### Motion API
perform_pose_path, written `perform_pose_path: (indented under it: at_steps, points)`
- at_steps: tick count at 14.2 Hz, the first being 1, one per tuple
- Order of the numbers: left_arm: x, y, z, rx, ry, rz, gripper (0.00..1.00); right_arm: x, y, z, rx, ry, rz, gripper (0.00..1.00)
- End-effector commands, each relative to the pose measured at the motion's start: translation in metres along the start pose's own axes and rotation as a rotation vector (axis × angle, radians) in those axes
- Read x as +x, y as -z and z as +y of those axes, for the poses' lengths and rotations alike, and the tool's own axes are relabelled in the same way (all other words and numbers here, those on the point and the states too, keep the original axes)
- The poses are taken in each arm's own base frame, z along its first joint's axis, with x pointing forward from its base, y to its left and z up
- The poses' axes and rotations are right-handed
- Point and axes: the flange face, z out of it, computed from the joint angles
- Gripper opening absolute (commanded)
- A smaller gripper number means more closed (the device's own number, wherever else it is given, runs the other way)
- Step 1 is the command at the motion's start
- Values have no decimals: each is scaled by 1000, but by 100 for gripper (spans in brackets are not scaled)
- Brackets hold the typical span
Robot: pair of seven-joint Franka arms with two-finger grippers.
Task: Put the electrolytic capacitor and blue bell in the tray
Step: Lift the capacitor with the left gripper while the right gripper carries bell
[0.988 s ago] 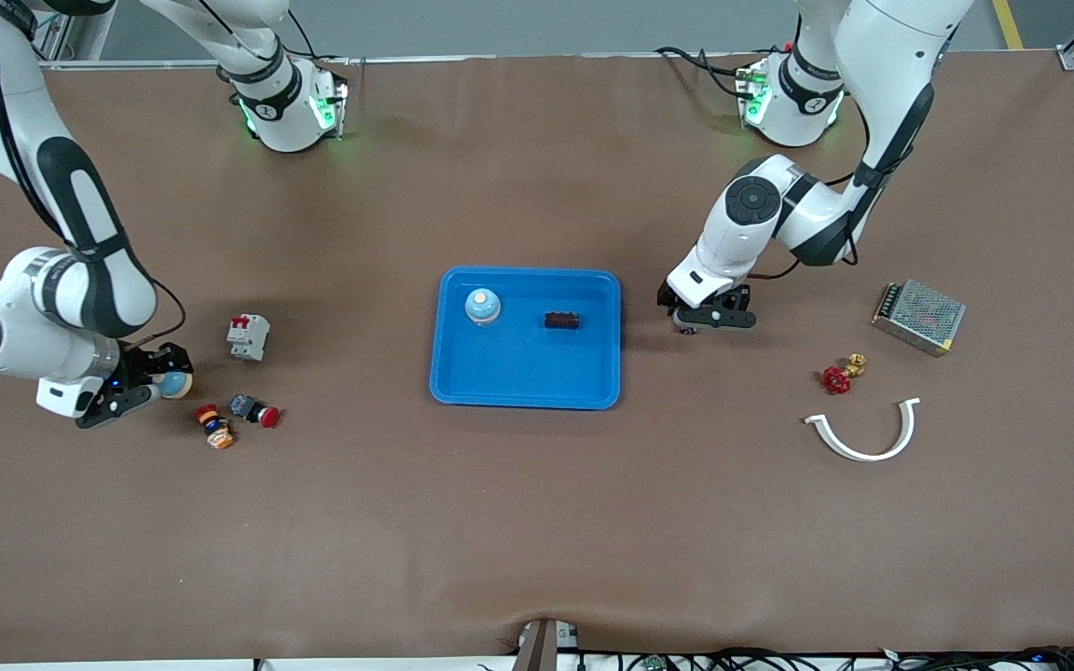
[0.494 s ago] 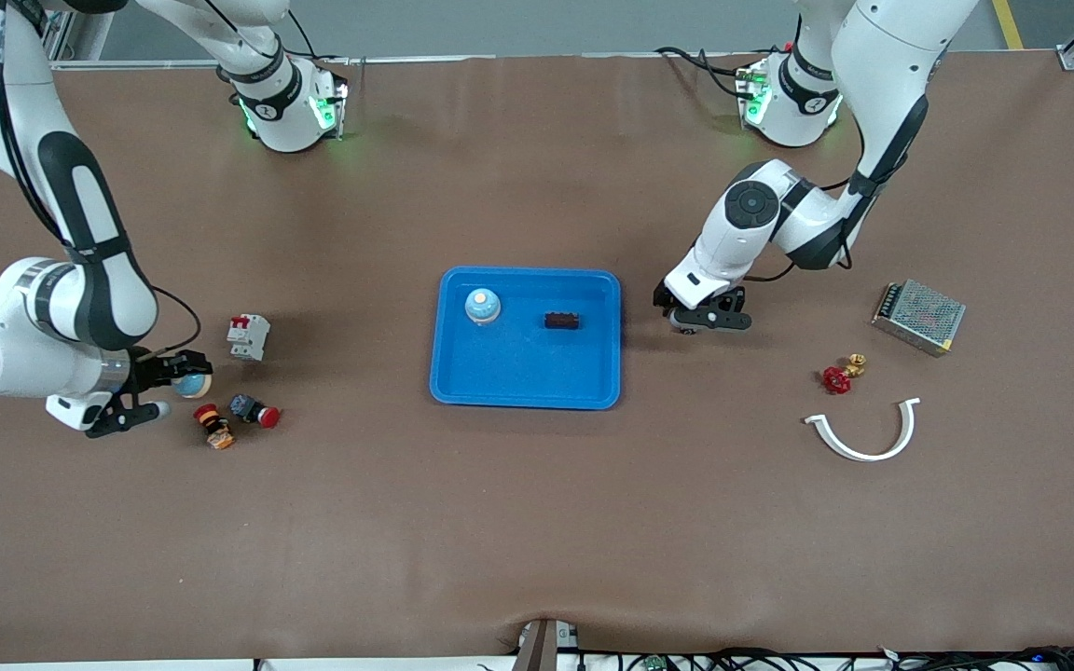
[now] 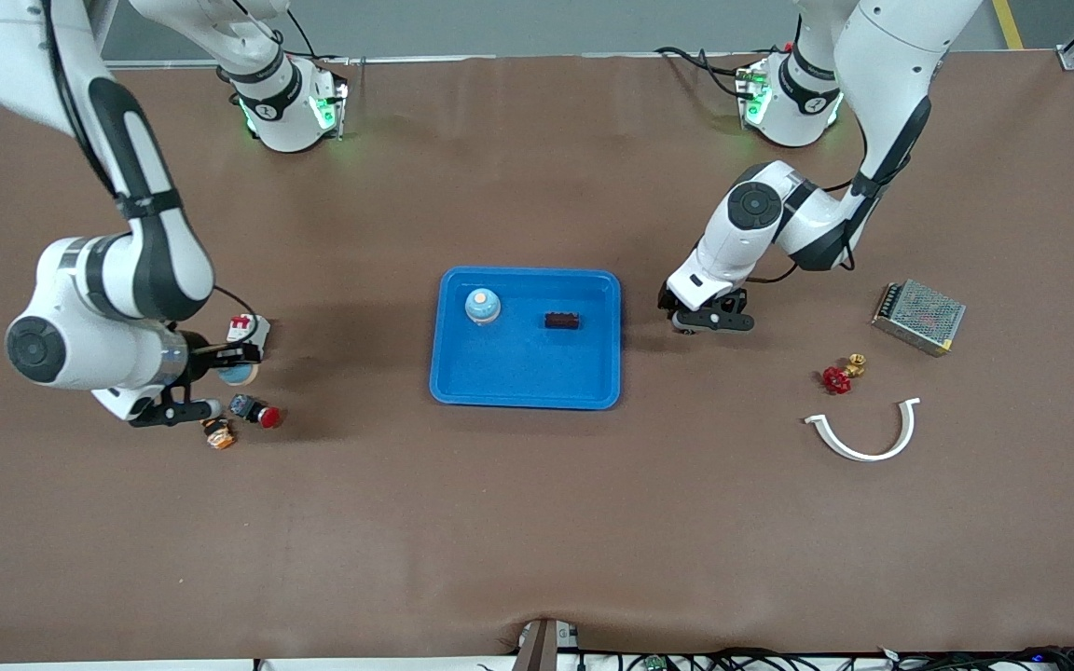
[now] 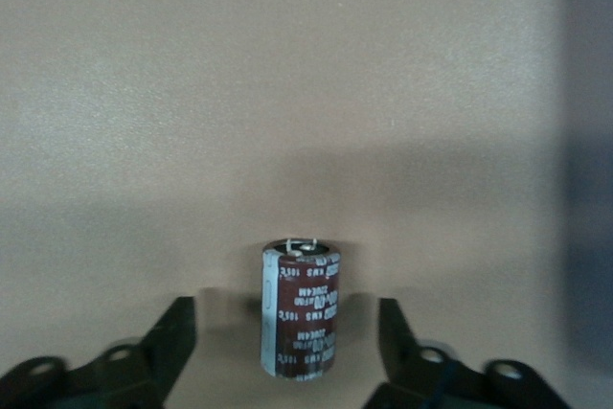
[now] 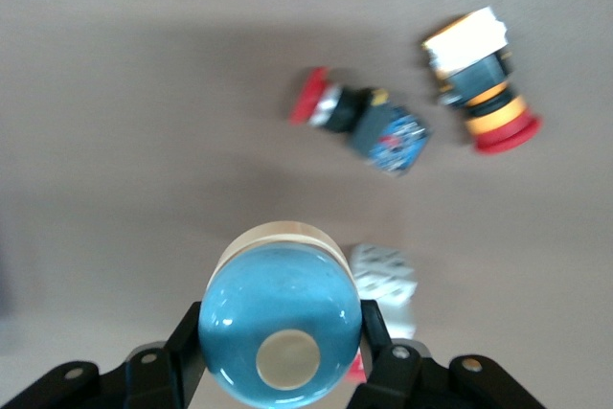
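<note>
The glossy blue dome-shaped bell (image 5: 280,336) with its pale round button sits clamped in the right gripper (image 5: 280,356), up over the white circuit breaker (image 3: 249,330). The bright-blue rimmed plastic tray (image 3: 526,373) holds another blue bell (image 3: 482,305) and a dark rectangular block (image 3: 562,321). Only the left wrist view shows the maroon cylindrical capacitor (image 4: 301,309), lying on its side on the table between the left gripper's (image 4: 285,344) spread fingers (image 4: 172,337), untouched, beside the tray.
</note>
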Motion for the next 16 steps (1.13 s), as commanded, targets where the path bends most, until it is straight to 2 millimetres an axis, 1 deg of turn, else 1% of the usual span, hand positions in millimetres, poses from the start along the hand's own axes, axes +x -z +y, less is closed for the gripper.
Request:
perform_pose_path:
  at_steps: [1,3,5,6,7,8,10,13,14,16]
  points:
    - [0,2,-1,-3,-31,15,0,-17,12,-69,-14,-115,-2,37]
    - [-1,1,-1,-2,-15,11,0,-25,7,-124,-34,-173,8,37]
    - [-3,-1,3,-2,34,5,0,-33,10,-181,-47,-239,36,37]
    - [-3,-3,4,-1,59,1,0,-38,12,-205,-49,-268,50,37]
    - [-3,-2,4,1,91,0,0,-43,18,-231,-43,-289,73,37]
    - [-2,0,5,2,132,4,0,-43,13,-251,-39,-315,90,37]
    - [2,2,3,27,206,-8,0,-46,-3,-286,-26,-350,128,37]
    - [16,13,4,87,250,-42,0,-51,-29,-323,-6,-365,169,37]
    - [22,20,9,85,324,-41,0,-52,-39,-333,-3,-369,176,37]
    - [35,28,16,55,545,-28,0,-55,-57,-353,13,-381,200,37]
